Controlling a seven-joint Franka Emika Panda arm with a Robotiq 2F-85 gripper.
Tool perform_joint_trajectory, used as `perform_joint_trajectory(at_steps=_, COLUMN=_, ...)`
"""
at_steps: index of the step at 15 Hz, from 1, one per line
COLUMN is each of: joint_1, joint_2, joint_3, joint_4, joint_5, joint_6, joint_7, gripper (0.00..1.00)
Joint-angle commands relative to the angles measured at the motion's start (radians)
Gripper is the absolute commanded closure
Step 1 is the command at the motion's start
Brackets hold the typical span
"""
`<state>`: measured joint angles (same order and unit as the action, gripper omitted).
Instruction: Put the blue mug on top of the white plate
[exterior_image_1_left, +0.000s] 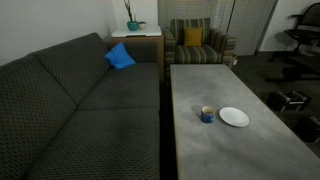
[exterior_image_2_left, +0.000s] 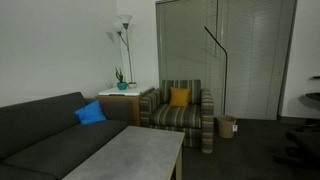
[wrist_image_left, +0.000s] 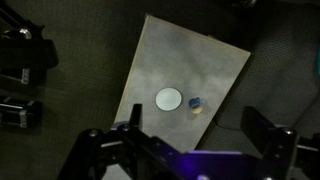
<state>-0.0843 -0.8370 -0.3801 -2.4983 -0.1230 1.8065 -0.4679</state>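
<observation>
The blue mug (exterior_image_1_left: 207, 114) stands upright on the grey table (exterior_image_1_left: 200, 75), a little left of its middle. The white plate (exterior_image_1_left: 234, 117) lies flat just beside it, a small gap apart. In the wrist view, from high above, the plate (wrist_image_left: 169, 98) and the mug (wrist_image_left: 195, 103) look small on the table (wrist_image_left: 190, 55). My gripper (wrist_image_left: 197, 125) is open and empty, far above them, with its dark fingers at the bottom of the picture. The gripper does not show in either exterior view. In an exterior view only part of the table (exterior_image_2_left: 130, 150) shows, without mug or plate.
A dark sofa (exterior_image_1_left: 70, 100) with a bright-blue cushion (exterior_image_1_left: 120, 56) runs along the table. A striped armchair (exterior_image_1_left: 197, 42) with a yellow cushion stands behind it. A side table with a plant (exterior_image_1_left: 134, 30), a floor lamp (exterior_image_2_left: 124, 40), a bin (exterior_image_2_left: 227, 126) and an office chair (exterior_image_1_left: 303, 40) stand around.
</observation>
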Motion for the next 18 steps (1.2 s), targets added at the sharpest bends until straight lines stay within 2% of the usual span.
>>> perform_joint_trajectory(at_steps=1, joint_1=-0.009, joint_2=0.003, joint_3=0.007, joint_4=0.002, joint_5=0.006, joint_6=-0.002, joint_7=-0.005, gripper=0.00)
perform_joint_trajectory(at_steps=10, joint_1=0.013, joint_2=0.039, joint_3=0.019, joint_4=0.008, joint_5=0.007, joint_6=0.019, joint_7=-0.007, gripper=0.00)
perform_joint_trajectory(at_steps=18, joint_1=0.120, joint_2=0.212, joint_3=0.052, joint_4=0.051, joint_5=0.040, joint_6=0.102, joint_7=-0.032, gripper=0.00)
